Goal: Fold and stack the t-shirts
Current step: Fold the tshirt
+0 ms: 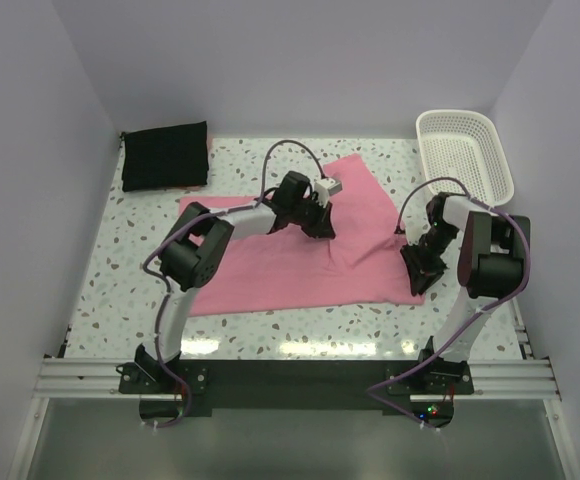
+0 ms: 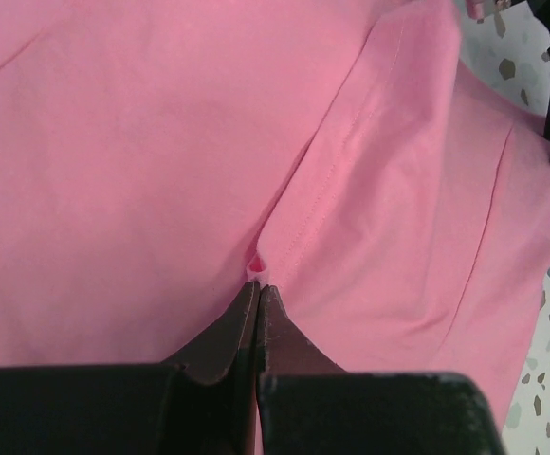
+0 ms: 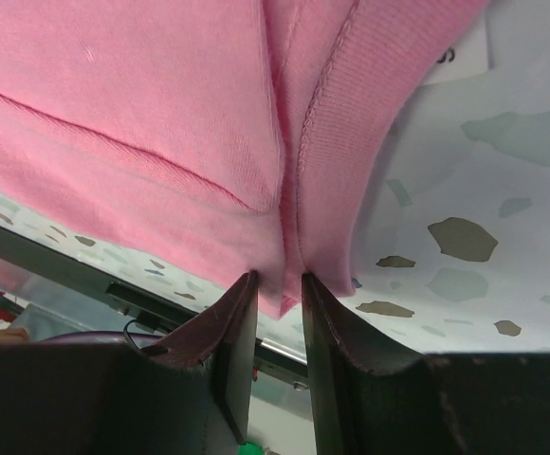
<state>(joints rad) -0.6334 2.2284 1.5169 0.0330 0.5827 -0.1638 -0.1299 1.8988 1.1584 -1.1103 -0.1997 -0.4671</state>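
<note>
Down on the pink t-shirt [image 1: 290, 265], the left gripper [image 1: 318, 220] has its jaws pressed together, and in its wrist view the tips [image 2: 258, 286] nip a tiny pucker of the pink cloth [image 2: 142, 142], just beside a stitched seam that runs away toward 1 o'clock. The right gripper [image 1: 417, 272] sits at the shirt's 3 o'clock edge. Its fingers [image 3: 277, 280] stand a narrow gap apart, and that gap is filled with pink fabric [image 3: 114, 95], so the jaws are clamped on the garment. A ribbed band of the shirt comes down into the grip, and the cloth rises from the fingers off the table.

From above, the pink t-shirt lies spread over the middle of the speckled table [image 1: 120, 260], mostly flat, with a corner reaching toward 1 o'clock and wrinkles gathering toward the right gripper. The left gripper rests on the shirt a little toward 12 o'clock from its centre.

Counted up, there are two garments — one pink, one black. The black garment [image 1: 165, 155] is a folded rectangle at the table's 10 o'clock corner, well apart from the pink one and from both arms. One white lattice basket [image 1: 498, 165] stands at 2 o'clock, near the right arm but not touching the shirt. Two grippers are in view — both grip the pink shirt.
</note>
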